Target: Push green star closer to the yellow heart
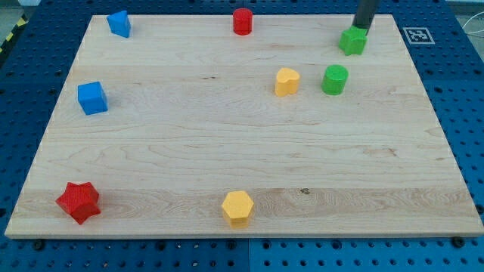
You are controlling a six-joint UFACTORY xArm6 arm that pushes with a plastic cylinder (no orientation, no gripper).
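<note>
The green star (352, 41) lies near the view's top right of the wooden board (189, 166). The yellow heart (286, 81) lies below and to the left of it, towards the middle. My tip (361, 29) comes down from the view's top edge and stands at the star's upper right side, touching or almost touching it. A green cylinder (335, 78) sits just right of the yellow heart, below the star.
A red cylinder (242, 21) is at top centre, a blue block (119, 23) at top left, a blue cube (92, 97) at the left. A red star (79, 202) is at bottom left and a yellow hexagon (237, 207) at bottom centre.
</note>
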